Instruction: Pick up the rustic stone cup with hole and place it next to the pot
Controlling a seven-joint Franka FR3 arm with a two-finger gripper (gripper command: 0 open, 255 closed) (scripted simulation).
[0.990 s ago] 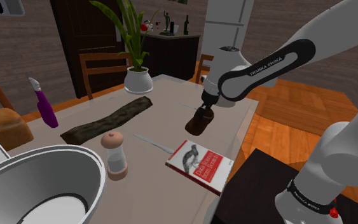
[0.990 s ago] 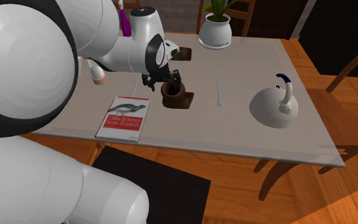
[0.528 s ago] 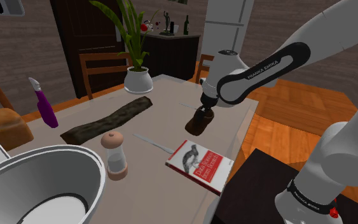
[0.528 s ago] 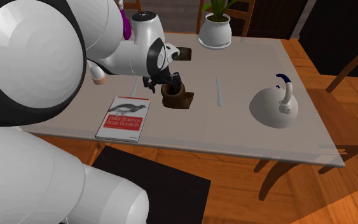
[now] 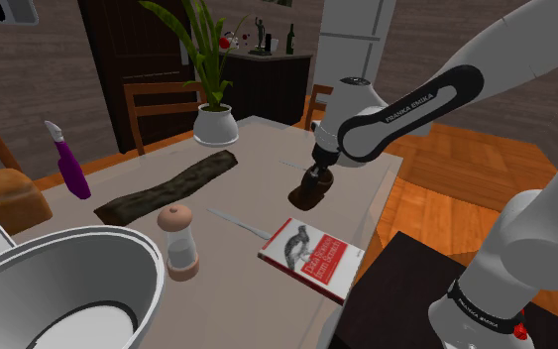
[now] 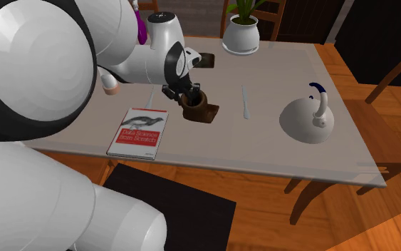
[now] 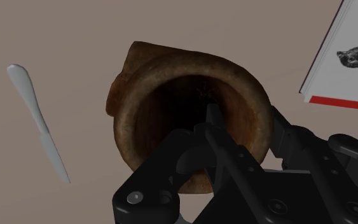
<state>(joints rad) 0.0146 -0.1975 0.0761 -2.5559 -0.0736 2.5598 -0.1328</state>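
The brown, rough stone cup (image 5: 309,194) stands on the beige table (image 5: 267,149) near its edge, between the book and the plant pot. My black gripper (image 5: 318,176) comes down onto its rim. In the wrist view one finger reaches inside the cup (image 7: 152,95) and the other sits outside the wall, so the gripper (image 7: 244,118) is shut on the rim. From the second exterior view the cup (image 6: 201,108) sits just under the gripper (image 6: 189,95). A large white pot (image 5: 118,243) fills the shoulder view's lower left, well away from the cup.
A red-and-white book (image 5: 311,258) lies beside the cup, and a knife (image 5: 237,220) lies toward the shaker (image 5: 178,243). A bark log (image 5: 167,188), a purple bottle (image 5: 71,164) and a potted plant (image 5: 215,124) stand further off. A white kettle (image 6: 307,118) sits at the second exterior view's right.
The fingers, open around the cup's wall a second ago, have closed on it. The arm and the cup have hardly shifted.
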